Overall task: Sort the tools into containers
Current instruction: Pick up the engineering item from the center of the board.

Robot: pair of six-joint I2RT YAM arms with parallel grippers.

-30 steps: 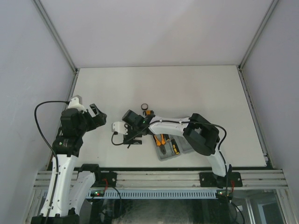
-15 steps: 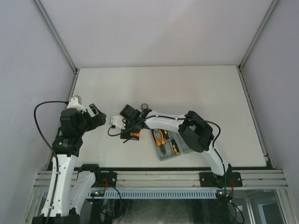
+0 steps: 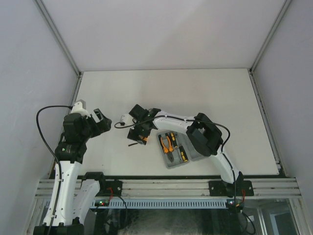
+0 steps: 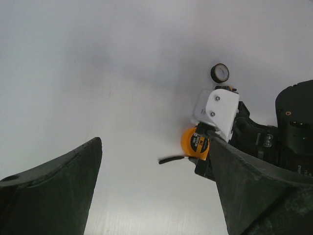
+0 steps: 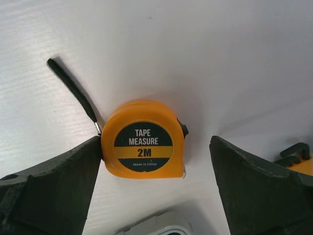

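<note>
Right now the right jaws stand spread wide around the tape measure [image 5: 143, 145], which lies flat on the white surface [image 3: 195, 93] with its label facing up. In the right wrist view one jaw sits at the tape measure's left edge, touching it or just short of it, I cannot tell which, while the other jaw is well clear on the far side. A thin black strap [image 5: 73, 90] runs out from the tape measure's upper left corner across the surface. At the right edge of that view part of the hex key set [image 5: 296, 156] shows, and a grey corner of the case [image 5: 156, 223] shows along the bottom. From above, the tape measure [image 3: 142, 139] lies just left of the open case [image 3: 172, 163], which sits near the front edge of the surface. Orange-handled pliers [image 3: 167, 143] and a black-and-yellow screwdriver [image 3: 183, 154] lie in its recesses. The left jaws are also spread wide and hold nothing, raised over the left part of the surface, well apart from the tools. In the left wrist view the black ring [image 4: 220, 73] lies on the surface beyond the right arm's wrist.
</note>
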